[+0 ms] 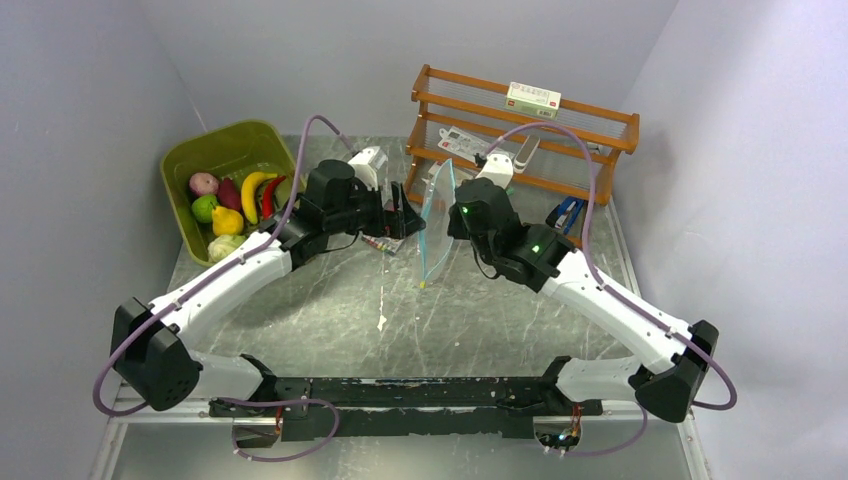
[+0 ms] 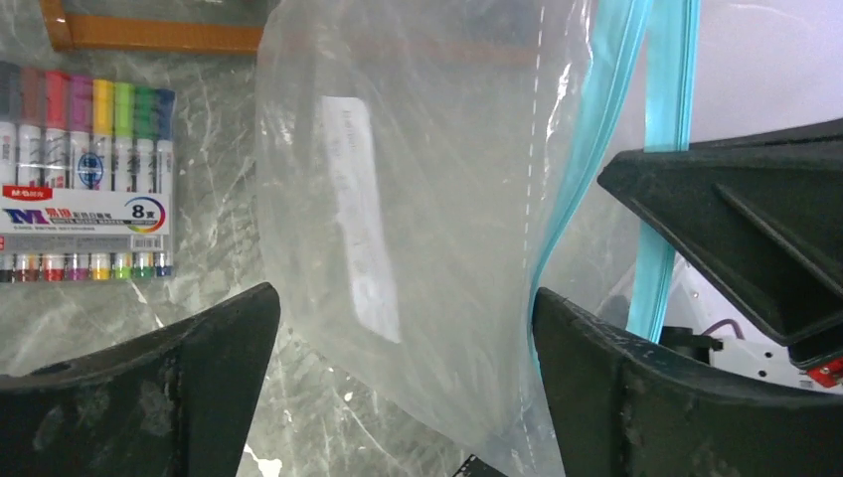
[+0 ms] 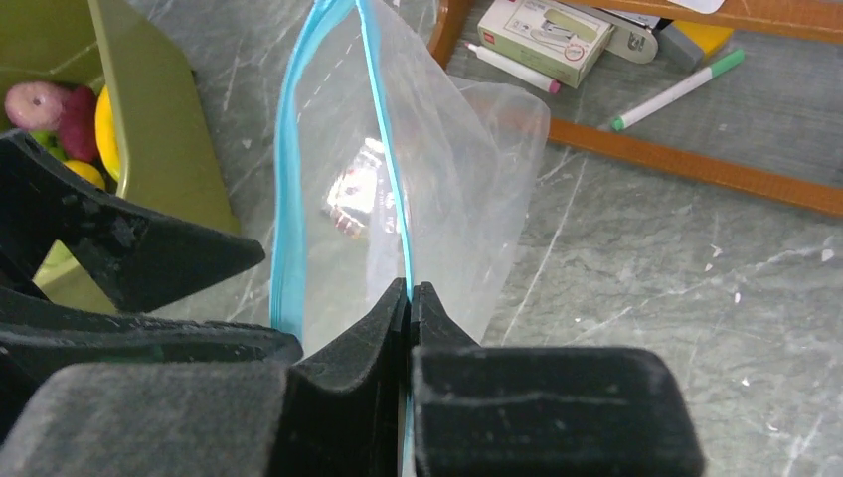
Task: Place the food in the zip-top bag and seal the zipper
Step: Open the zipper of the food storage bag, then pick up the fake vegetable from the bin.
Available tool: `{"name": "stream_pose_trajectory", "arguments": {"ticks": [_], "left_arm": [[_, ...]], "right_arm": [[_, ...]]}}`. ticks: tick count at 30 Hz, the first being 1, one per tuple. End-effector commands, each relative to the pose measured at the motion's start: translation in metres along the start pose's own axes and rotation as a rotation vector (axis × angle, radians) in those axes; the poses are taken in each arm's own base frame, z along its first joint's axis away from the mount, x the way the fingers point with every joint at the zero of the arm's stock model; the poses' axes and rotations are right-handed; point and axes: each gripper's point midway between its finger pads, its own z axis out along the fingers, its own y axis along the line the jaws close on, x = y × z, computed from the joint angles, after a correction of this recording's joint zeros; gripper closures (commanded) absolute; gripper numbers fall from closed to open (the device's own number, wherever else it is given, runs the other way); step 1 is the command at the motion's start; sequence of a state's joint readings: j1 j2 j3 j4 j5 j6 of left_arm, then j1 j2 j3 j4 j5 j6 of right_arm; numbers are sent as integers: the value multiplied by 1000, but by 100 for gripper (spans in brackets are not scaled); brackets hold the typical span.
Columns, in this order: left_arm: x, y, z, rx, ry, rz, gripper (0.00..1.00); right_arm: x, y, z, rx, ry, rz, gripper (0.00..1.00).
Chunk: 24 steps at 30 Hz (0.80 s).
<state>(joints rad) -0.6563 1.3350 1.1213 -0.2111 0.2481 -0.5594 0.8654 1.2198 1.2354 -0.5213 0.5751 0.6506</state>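
The clear zip-top bag [image 1: 437, 215] stands upright on edge between my two grippers, its mouth open. My right gripper [image 3: 409, 290] is shut on one teal-blue zipper strip [image 3: 383, 149]; the other strip [image 3: 288, 219] bows out to the left. My left gripper [image 2: 408, 328] is open, its fingers [image 2: 149, 397] wide apart with the bag's body [image 2: 398, 199] between them and the zipper [image 2: 596, 149] by its right finger. The food [image 1: 232, 200], a yellow banana, a red chili and round pieces, lies in the olive-green tub [image 1: 215, 140] at the far left, and also shows in the right wrist view [image 3: 60, 109].
A pack of coloured markers [image 2: 84, 179] lies on the table beneath the left gripper. A wooden rack [image 1: 520, 130] stands at the back with a small box [image 1: 533, 96] on top. A blue stapler [image 1: 567, 213] and a loose green marker [image 3: 676, 91] lie near the rack.
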Motion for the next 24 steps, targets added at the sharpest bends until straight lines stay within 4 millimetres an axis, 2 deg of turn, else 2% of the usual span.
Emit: {"name": "stream_pose_trajectory", "arguments": {"ticks": [1, 3, 6, 10, 13, 16, 19, 22, 24], "left_arm": [[-39, -12, -25, -17, -107, 90, 0], [-52, -9, -35, -73, -135, 126, 0], [-75, 7, -52, -214, -197, 171, 1], [-92, 42, -68, -399, -219, 237, 1], [-104, 85, -82, -530, -207, 216, 1], [-116, 131, -105, -671, -218, 188, 2], [-122, 174, -126, -820, -221, 186, 1], [-125, 219, -145, -988, -220, 164, 4], [-127, 247, -160, -1091, -220, 144, 7]], "right_arm": [[1, -4, -13, -16, 57, -108, 100], [-2, -11, -22, 3, 71, -110, 100], [-10, -25, -39, 57, 86, -108, 100], [-18, -36, -53, 105, 116, -147, 100], [-20, -42, -46, 172, 136, -226, 100], [-10, -39, -35, 191, 182, -269, 100], [15, -34, -18, 175, 233, -284, 100], [36, -18, -7, 78, 261, -271, 100], [51, -15, -2, 31, 276, -270, 100]]}}
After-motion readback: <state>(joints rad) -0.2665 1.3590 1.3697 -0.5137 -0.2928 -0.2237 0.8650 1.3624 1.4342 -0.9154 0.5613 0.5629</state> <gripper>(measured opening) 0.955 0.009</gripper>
